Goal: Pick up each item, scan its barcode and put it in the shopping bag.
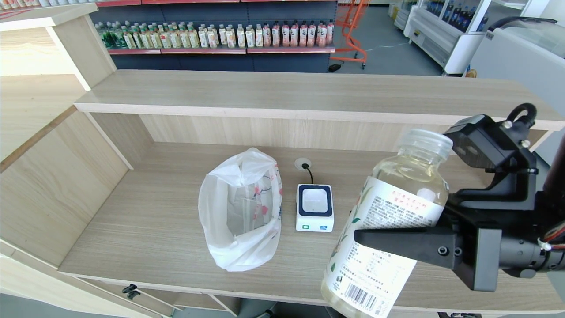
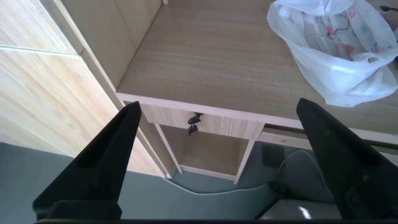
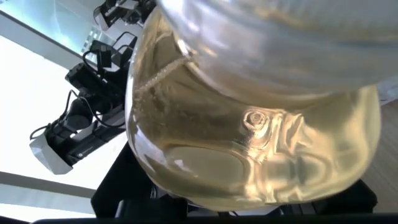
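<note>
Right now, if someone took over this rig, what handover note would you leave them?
Left gripper: open, empty, off the counter's front edge.
Right gripper: shut on the bottle, held tilted above the counter's right front; its barcode faces the head camera, not the scanner.
Shopping bag: open on the counter, just left of the scanner; contents unclear.
Done: bottle picked up.
Left: show the barcode to the scanner, then put the bottle in the bag.

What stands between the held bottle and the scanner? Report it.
Nothing visible. The bottle is held raised right of the scanner, with only bare counter between them; the shopping bag stands left of the scanner.
</note>
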Controlling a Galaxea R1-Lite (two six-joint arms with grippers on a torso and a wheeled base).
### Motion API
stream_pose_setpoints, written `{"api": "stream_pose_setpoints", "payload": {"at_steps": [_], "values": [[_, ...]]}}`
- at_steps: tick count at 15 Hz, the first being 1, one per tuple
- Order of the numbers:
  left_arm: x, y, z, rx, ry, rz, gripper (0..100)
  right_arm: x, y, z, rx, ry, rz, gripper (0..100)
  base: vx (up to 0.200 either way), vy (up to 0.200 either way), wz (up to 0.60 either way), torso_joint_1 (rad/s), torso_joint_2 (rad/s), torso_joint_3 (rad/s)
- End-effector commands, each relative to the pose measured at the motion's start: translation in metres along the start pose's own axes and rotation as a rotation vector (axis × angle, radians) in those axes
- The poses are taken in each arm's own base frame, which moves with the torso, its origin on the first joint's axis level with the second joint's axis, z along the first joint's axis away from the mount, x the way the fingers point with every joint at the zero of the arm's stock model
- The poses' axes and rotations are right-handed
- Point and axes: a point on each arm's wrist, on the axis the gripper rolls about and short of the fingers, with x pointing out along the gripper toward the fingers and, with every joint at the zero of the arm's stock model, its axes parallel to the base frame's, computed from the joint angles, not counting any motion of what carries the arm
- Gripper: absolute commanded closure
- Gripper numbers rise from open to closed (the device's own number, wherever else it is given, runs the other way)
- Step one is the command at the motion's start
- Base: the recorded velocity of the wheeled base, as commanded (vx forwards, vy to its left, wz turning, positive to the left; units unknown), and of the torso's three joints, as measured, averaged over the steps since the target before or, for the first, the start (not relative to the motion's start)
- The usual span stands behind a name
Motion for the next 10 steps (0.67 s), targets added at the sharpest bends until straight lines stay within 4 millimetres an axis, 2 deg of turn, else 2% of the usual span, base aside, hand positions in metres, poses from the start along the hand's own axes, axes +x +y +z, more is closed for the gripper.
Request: {"api": "stream_pose_setpoints", "payload": {"at_steps": [1, 8, 9, 10], "values": [[0.0, 0.0, 0.0, 0.0, 0.002, 0.001, 0, -0.003, 0.003, 0.002, -0.007, -0.007, 0.002, 100, 0.0, 0.0, 0.0, 0.0, 0.0, 0.0], [0.0, 0.0, 0.0, 0.0, 0.0, 0.001, 0, -0.011, 0.001, 0.004, -0.042, -0.019, -0.03, 100, 0.0, 0.0, 0.0, 0.0, 0.0, 0.0], [0.0, 0.0, 0.0, 0.0, 0.0, 0.001, 0, -0.014, -0.007, 0.001, -0.117, -0.015, -0.068, 100, 0.0, 0.0, 0.0, 0.0, 0.0, 0.0], [0.0, 0.0, 0.0, 0.0, 0.002, 0.001, 0, -0.019, -0.025, -0.005, -0.238, 0.012, -0.135, 100, 0.0, 0.0, 0.0, 0.0, 0.0, 0.0]]}}
